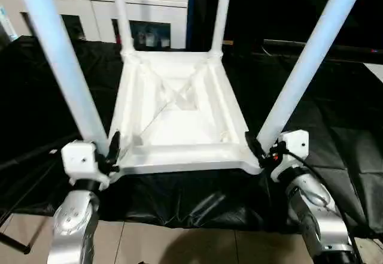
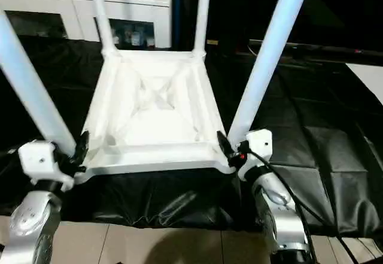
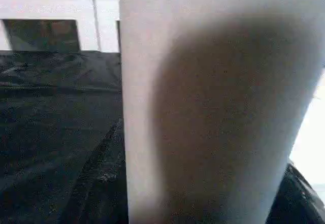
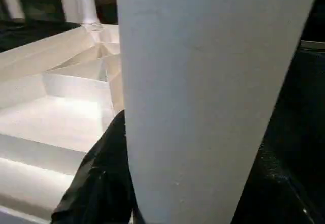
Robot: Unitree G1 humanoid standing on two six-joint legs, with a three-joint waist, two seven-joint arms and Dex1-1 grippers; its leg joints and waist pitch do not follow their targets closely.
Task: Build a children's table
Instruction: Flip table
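The white tabletop [image 1: 179,120] lies upside down on a black cloth, its ribbed underside facing up. Four white legs stand in its corner sockets: near-left leg [image 1: 66,66], near-right leg [image 1: 305,66] and two far legs [image 1: 119,12] [image 1: 220,12]. My left gripper [image 1: 104,149] is shut on the base of the near-left leg [image 3: 213,107], one black finger showing on the leg's inner side. At the opposite near corner my right gripper [image 1: 262,148] is shut on the base of the near-right leg [image 4: 203,92], with a black finger [image 4: 101,183] beside the leg.
The black cloth [image 1: 335,108] covers the work surface and hangs over its near edge above a tiled floor [image 1: 179,246]. A white glass-doored cabinet [image 1: 90,6] stands behind the table. A dark area lies at the back right.
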